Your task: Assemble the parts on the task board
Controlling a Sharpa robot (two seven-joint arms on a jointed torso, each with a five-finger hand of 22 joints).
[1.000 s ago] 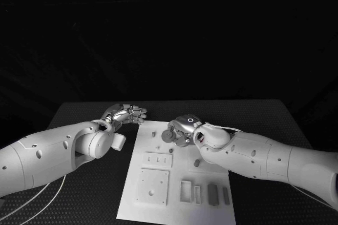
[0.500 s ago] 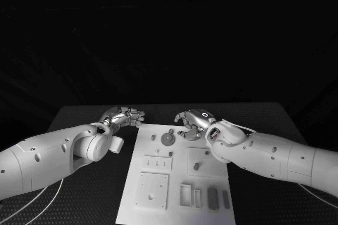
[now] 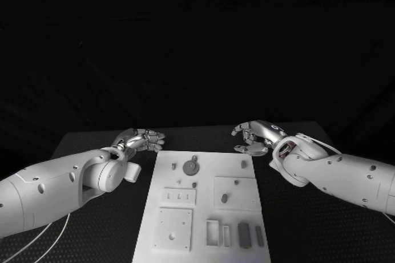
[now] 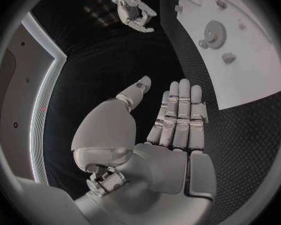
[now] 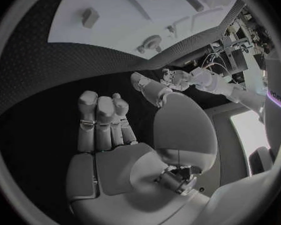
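The near end of the task board (image 3: 206, 217) runs out of the head view, but its last row of parts is wholly in view. The small pieces on the board are too small to identify; which stand in sockets and which lie loose cannot be told. The left forearm covers part of the bench (image 3: 99, 140) beside the board's left edge.

The board lies flat in the middle of the bench, its long axis running from the robot's body toward the far edge of the bench. A round gear-like part (image 3: 191, 168) lies flat near the board's far end, toward its left edge. Nearer the robot than the gear sit a square plate (image 3: 236, 193) with a small dark piece on it, a smaller plate (image 3: 180, 195) with slots, and a larger square plate (image 3: 174, 229). Several narrow upright blocks (image 3: 244, 234) stand in a row beside that last plate, their long axes parallel to the board's.

The left hand (image 3: 141, 140) is off the board, just beyond its far left corner; the fingers are straight and side by side, holding nothing, as the left wrist view confirms. The right hand (image 3: 257, 136) is off the board's far right corner, fingers loosely curved and apart, nothing held.
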